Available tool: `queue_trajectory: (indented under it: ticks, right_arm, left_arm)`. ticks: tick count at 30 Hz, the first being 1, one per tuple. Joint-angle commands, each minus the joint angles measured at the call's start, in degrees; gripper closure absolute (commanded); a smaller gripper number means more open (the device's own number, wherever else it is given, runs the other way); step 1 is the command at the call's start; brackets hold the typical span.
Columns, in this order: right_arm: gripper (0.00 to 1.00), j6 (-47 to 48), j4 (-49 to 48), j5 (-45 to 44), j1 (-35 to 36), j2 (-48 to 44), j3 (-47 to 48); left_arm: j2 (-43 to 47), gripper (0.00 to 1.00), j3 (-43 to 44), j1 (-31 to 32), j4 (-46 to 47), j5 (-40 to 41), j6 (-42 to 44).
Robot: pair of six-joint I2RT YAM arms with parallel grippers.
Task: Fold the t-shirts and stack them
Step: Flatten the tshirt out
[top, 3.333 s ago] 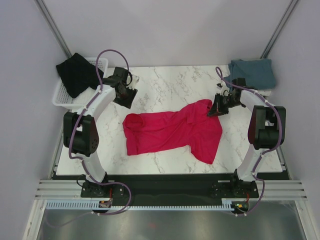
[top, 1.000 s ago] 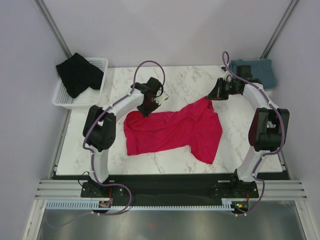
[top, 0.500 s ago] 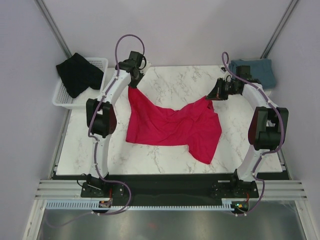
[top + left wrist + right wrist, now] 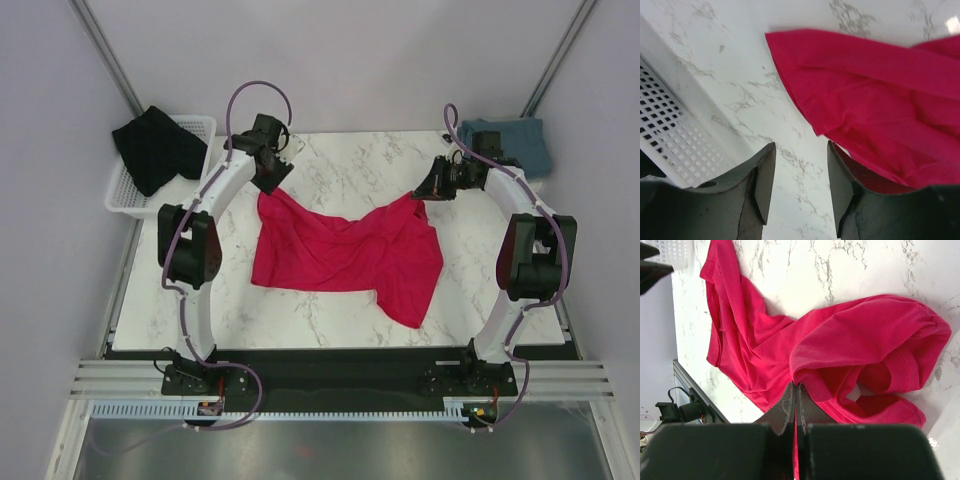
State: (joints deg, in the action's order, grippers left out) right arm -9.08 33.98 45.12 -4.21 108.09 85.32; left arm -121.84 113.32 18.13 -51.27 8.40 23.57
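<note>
Near edge of the marble table [image 4: 330,312]: bare, nothing folded or stacked there.

Centre: red t-shirt [image 4: 340,250] lies rumpled across the middle. One lobe trails toward the near right and the body is creased and partly doubled over itself. It is neither flat nor folded.

Far right of the shirt: right gripper [image 4: 422,193] has its jaws clenched on a pinch of red cloth at the shirt's far edge. The wrist view shows the fabric pulled up into the closed tips.

Far left of the shirt: left gripper [image 4: 272,178] hovers just past the shirt's far-left corner. Its jaws are parted with only bare marble between them, and the red hem lies just to one side, untouched.

Far corners: blue-grey t-shirt [image 4: 510,145] sits in a compact bundle at the far right. How neatly it is folded is too small to tell. Black t-shirt [image 4: 155,150] is draped over the white basket [image 4: 203,127] at far left, unfolded.

Judgement: early to middle. The red shirt needs flattening and folding, the black shirt is not yet begun, and no stack has been built.
</note>
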Motion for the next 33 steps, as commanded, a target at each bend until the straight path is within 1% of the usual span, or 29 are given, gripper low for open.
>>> queue_trajectory:
  ticks: [1, 2, 4, 7, 8, 14, 16, 17, 22, 25, 28, 33]
  right_arm:
    - [1.00, -0.8, -2.2, 0.1, 0.3, -0.7, 0.4]
    - [1.00, -0.8, -2.2, 0.1, 0.3, -0.8, 0.5]
    - [1.00, -0.7, -2.2, 0.1, 0.3, -0.7, 0.6]
    - [1.00, -0.6, -2.1, 0.0, 0.3, -0.7, 0.6]
    - [1.00, -0.7, -2.2, 0.1, 0.3, -0.7, 0.6]
    - [1.00, -0.5, -2.1, -0.4, 0.3, -1.0, 0.1]
    - [1.00, -0.4, -2.0, -0.6, 0.3, -1.1, 0.1]
    - [1.00, -0.3, -2.0, -0.6, 0.3, -1.1, 0.1]
    - [1.00, -0.1, -2.1, -0.8, 0.3, -1.3, -0.3]
    - [1.00, -0.1, -2.1, -0.8, 0.3, -1.0, -0.3]
    - [1.00, -0.1, -2.1, -0.8, 0.3, -0.6, 0.1]
    - [1.00, -0.1, -2.0, -0.8, 0.3, 0.0, 0.5]
  left_arm:
    - [5.0, 0.46, -8.7, -0.9, 4.8, -2.8, 10.8]
    - [5.6, 0.45, -11.8, -1.3, 8.1, -2.3, 12.3]
    - [5.1, 0.45, -11.8, -2.5, 8.3, -2.8, 14.3]
    - [1.8, 0.45, -7.3, -3.6, 4.8, -4.7, 13.3]
    - [0.7, 0.46, -4.4, -3.8, 3.1, -5.2, 12.8]
    - [-5.1, 0.47, 3.1, -4.3, 1.1, -7.6, 10.4]
    - [-7.0, 0.49, 5.2, -4.3, -1.5, -8.1, 9.3]
    - [-7.4, 0.50, 7.0, -4.3, -2.4, -9.7, 8.7]
    - [-8.4, 0.53, 7.4, -4.3, -6.5, -13.6, 4.6]
    - [-8.9, 0.57, 7.4, -4.5, -8.0, -15.4, 2.5]
    - [-9.5, 0.57, 7.4, -5.0, -8.8, -16.7, 0.6]
    - [-10.4, 0.57, 7.5, -5.2, -8.9, -17.3, -0.1]
